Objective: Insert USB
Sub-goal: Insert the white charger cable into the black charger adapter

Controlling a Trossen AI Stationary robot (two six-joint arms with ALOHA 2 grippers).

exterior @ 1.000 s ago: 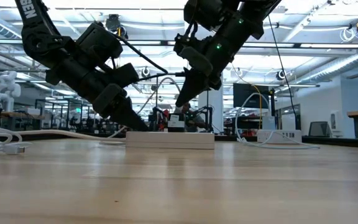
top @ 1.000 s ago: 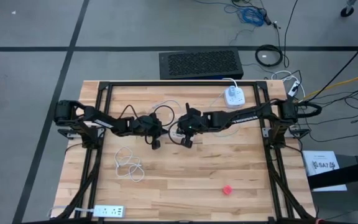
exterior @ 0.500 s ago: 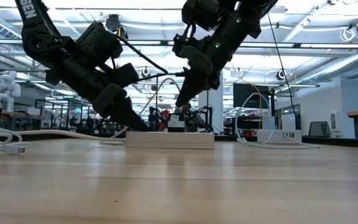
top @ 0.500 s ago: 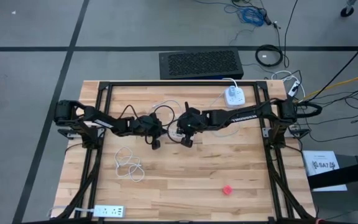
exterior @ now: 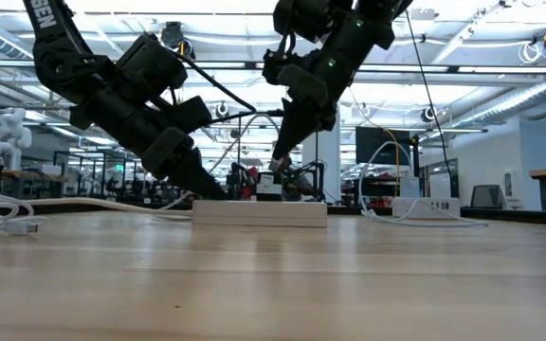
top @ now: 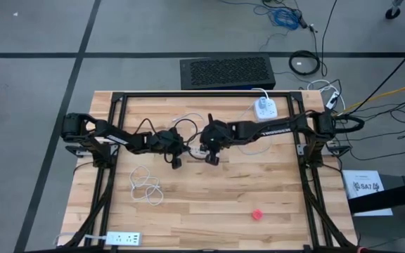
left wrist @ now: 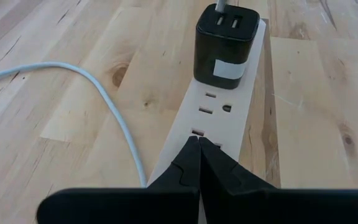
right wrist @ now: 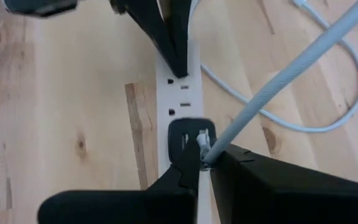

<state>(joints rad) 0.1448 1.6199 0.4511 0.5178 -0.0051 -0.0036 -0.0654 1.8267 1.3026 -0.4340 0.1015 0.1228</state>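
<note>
Low view, read from the near table edge outward: we saw the bare wooden table in front, then the white power strip lying flat across the middle. The left gripper slanted down onto the strip's near end, its fingers pressed together with nothing between them; in the left wrist view those closed tips rested on the strip's face just short of the black USB charger block plugged into it. The right gripper hung over the charger block, its fingers clamped on the pale USB cable, whose plug end sat at the top of the block in the right wrist view; we could not tell whether the plug was seated in a port. From the high view we noted both grippers meeting at the table's middle, the left and the right close together, a loose coil of white cable and a second white strip nearer the front edge, a small red object, and a white adapter toward the far edge.
</note>
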